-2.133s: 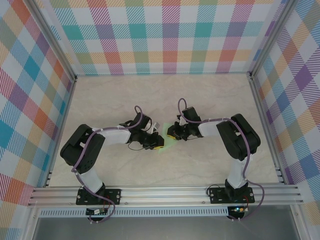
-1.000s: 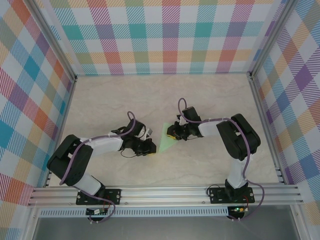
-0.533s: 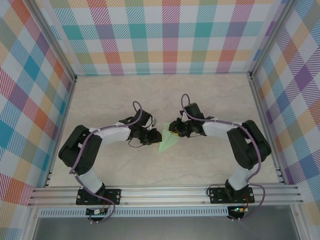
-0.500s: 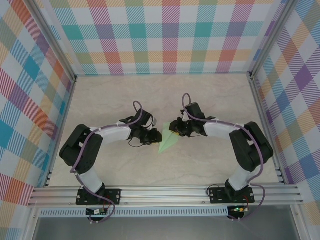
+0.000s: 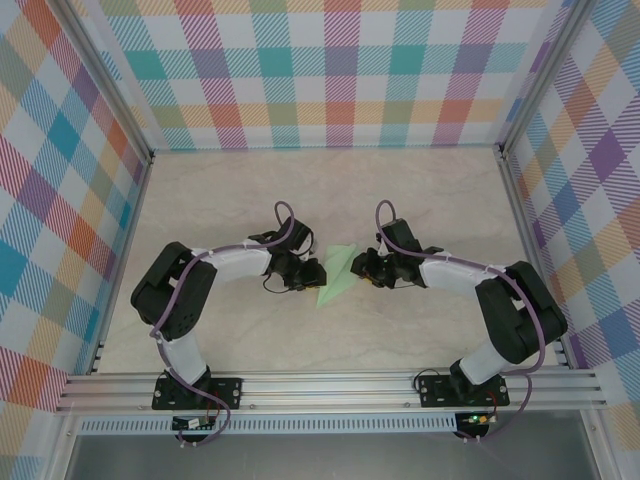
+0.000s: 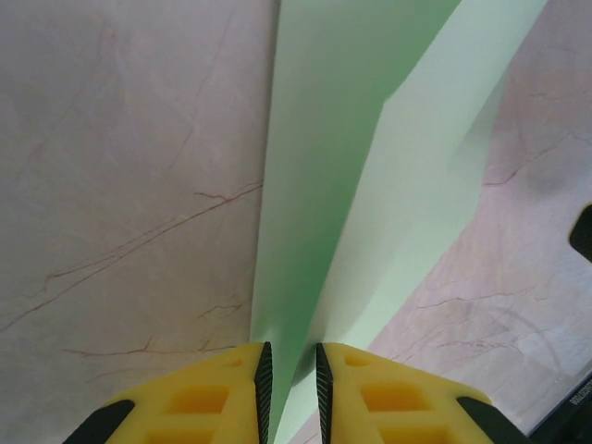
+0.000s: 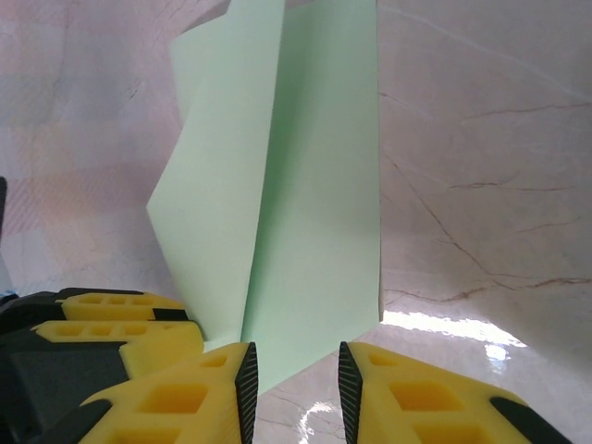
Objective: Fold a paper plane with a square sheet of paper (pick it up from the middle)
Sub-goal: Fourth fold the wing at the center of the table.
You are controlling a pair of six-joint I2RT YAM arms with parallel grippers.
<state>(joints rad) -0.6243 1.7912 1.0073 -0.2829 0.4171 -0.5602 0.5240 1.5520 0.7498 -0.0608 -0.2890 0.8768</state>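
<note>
a pale green paper plane (image 5: 337, 277) lies near the middle of the bench (image 5: 430, 200), narrow tip aimed toward the near edge, with an arm on each side. the left claw (image 5: 314, 276) sits at the plane's left side with its yellow fingers (image 6: 379, 393) drawn close, and a raised fold of paper runs into the slim gap between them. whether they pinch it or merely straddle it is hard to tell from the wrist view. the right claw (image 5: 360, 268) stands at the right side, jaws plainly parted, with the paper's edge just ahead of them and nothing clamped. the flanking placement looks meant for working the folds from both sides. the layers stand up loosely, so the creases probably need more pressing.
</note>
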